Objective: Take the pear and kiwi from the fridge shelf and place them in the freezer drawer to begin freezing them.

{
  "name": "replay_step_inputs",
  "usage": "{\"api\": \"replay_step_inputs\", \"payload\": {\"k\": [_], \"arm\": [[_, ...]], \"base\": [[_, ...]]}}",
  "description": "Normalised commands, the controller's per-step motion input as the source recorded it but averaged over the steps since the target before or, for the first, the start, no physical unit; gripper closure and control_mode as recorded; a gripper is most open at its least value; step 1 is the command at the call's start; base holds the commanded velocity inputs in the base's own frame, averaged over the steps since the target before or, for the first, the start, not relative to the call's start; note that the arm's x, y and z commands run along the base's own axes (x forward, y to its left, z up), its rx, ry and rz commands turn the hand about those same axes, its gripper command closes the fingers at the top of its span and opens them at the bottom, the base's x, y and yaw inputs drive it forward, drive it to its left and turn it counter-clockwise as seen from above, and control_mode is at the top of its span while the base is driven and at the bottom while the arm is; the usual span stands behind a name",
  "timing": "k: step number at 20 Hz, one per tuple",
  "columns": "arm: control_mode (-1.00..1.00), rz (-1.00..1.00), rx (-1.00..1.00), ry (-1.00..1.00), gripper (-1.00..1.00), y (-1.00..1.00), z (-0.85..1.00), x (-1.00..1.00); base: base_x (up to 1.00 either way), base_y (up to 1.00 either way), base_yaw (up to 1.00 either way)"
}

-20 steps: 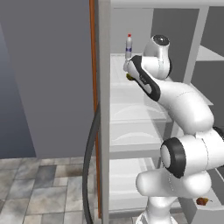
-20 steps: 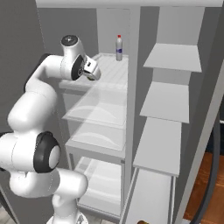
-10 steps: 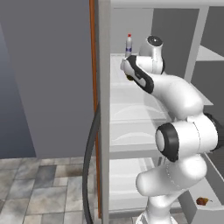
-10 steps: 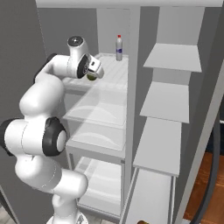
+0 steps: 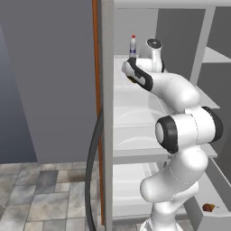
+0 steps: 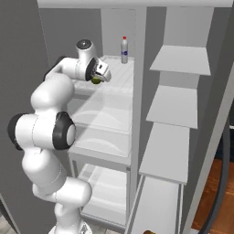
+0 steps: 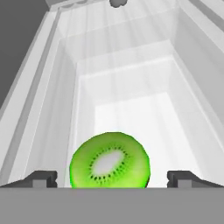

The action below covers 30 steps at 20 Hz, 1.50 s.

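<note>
A round fruit with a bright green cut face, a pale core and dark seeds, the kiwi (image 7: 109, 159), lies on the ribbed white fridge shelf (image 6: 119, 82). My gripper (image 7: 113, 179) is open, and one dark fingertip (image 7: 43, 178) stands on each side of the fruit with a gap to it. From the base the fruit looks olive-green (image 6: 96, 81), tucked under my gripper (image 6: 98, 76) at the shelf's left front. In the left base view my gripper (image 5: 131, 76) is at the shelf edge. I cannot pick out the pear.
A small bottle (image 6: 124, 49) with a red cap stands at the back of the same shelf. White shelves and bins lie below, narrow grey door shelves (image 6: 180, 59) to the right. A small reddish-brown thing (image 5: 208, 207) lies low at the right.
The arm has reached further into the fridge and swung the hand down over the fruit on the shelf. The jaws have stayed open.
</note>
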Motion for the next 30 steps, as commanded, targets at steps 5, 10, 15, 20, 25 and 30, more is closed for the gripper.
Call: {"api": "replay_step_inputs", "payload": {"k": [5, 10, 15, 20, 25, 30], "arm": [[-1.0, 0.0, 0.0, 0.04, -1.0, 0.01, -0.23, 0.31], [-1.0, 0.0, 0.0, 0.01, -1.0, 0.01, -0.11, 0.12], [-1.0, 0.0, 0.0, 0.0, -1.0, 0.07, -0.05, -0.03], [-1.0, 0.0, 0.0, 0.0, -1.0, 0.08, -0.07, -0.02], [-1.0, 0.0, 0.0, 0.0, -1.0, 0.02, -0.13, 0.0], [-1.0, 0.0, 0.0, 0.0, 1.0, 0.07, -0.23, -0.06]], "base": [[0.0, 0.0, 0.0], [0.0, 0.0, 0.0], [0.0, 0.0, 0.0], [0.0, 0.0, 0.0], [0.0, 0.0, 0.0], [0.0, 0.0, 0.0]]}}
